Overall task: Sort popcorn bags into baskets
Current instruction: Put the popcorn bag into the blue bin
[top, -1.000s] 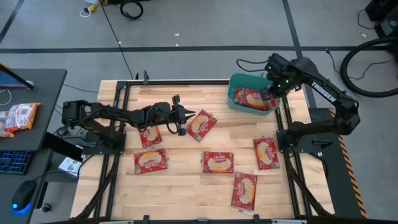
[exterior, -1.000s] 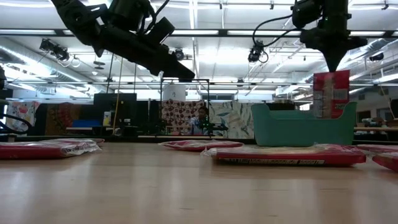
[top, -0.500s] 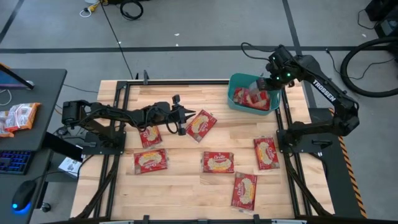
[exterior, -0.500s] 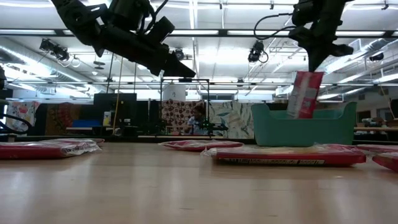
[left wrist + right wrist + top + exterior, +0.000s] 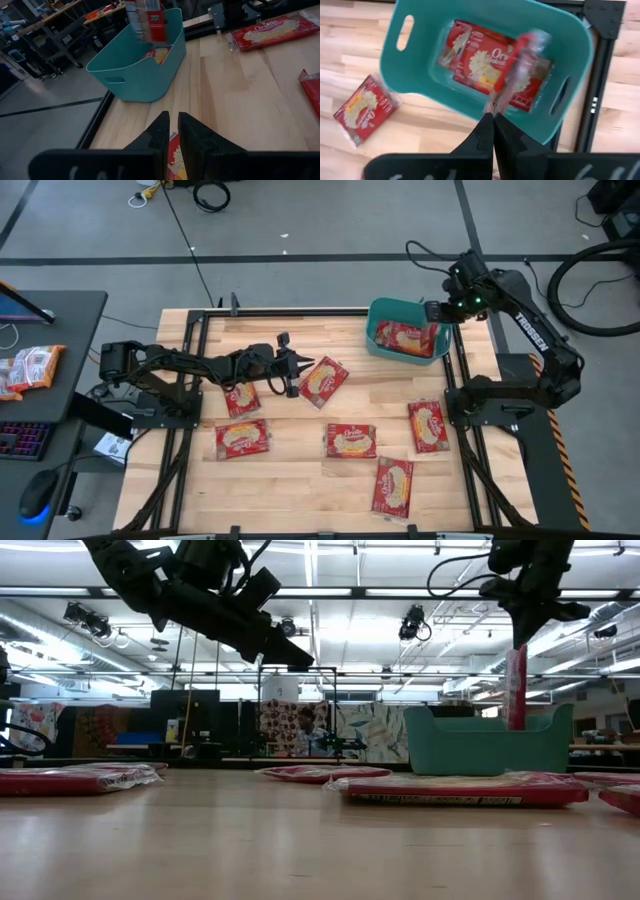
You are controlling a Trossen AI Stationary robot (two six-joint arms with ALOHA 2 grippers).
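- Currently, one popcorn bag [image 5: 516,688] hangs edge-down over the teal basket [image 5: 378,330], pinched at its top edge by the right jaws [image 5: 493,111], which are closed on it. In the low view its lower part sits behind the basket's front wall, so whether it touches anything inside cannot be told.
- Inside the basket, at least two other bags lie overlapping on the bottom, printed face up.
- The basket stands at the far right corner of the wooden surface [image 5: 290,480], beside the black frame rail.
- Six further bags lie flat on the surface:
  - one [image 5: 324,381] near the middle, turned at an angle, just in front of the left jaws;
  - one [image 5: 241,397] under the left arm, partly covered by it;
  - one [image 5: 243,437] at the near left;
  - one [image 5: 351,440] near the centre;
  - one [image 5: 427,426] at the right side, close to the right arm's base;
  - one [image 5: 393,485] at the near right, well apart from the basket.
- The left jaws [image 5: 173,131] hover above the surface, clear of the angled bag. They stand nearly together with a narrow gap between them and hold nothing.
- Beyond the surface, a dark desk [image 5: 60,330] on the left carries orange-and-white packets [image 5: 28,368], with a keyboard and mouse nearby.
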